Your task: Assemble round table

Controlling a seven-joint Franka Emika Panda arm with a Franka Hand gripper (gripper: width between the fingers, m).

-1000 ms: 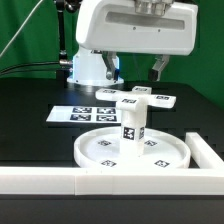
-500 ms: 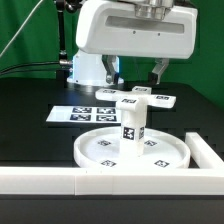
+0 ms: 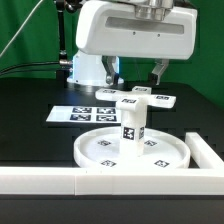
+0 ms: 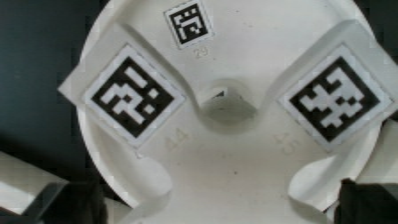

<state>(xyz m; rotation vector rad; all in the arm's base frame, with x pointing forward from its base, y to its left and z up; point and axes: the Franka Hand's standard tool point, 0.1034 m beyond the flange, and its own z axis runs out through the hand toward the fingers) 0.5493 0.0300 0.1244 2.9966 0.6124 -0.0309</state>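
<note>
The round disc (image 3: 100,152) lies at the front of the table. The short post (image 3: 133,128) stands upright on its middle. The cross-shaped piece (image 3: 135,97) sits flat on top of the post, tags facing up. My gripper (image 3: 135,72) hangs right above the cross, open and empty, with one finger on each side and clear of it. In the wrist view the cross (image 4: 222,115) fills the frame, with two big tags. My gripper (image 4: 199,200) shows only dark fingertips (image 4: 365,195) at the frame's corners.
The marker board (image 3: 80,114) lies flat at the exterior view's left of the post. The long white border wall (image 3: 50,181) runs along the front edge and up the exterior view's right side (image 3: 207,150). The table top is black.
</note>
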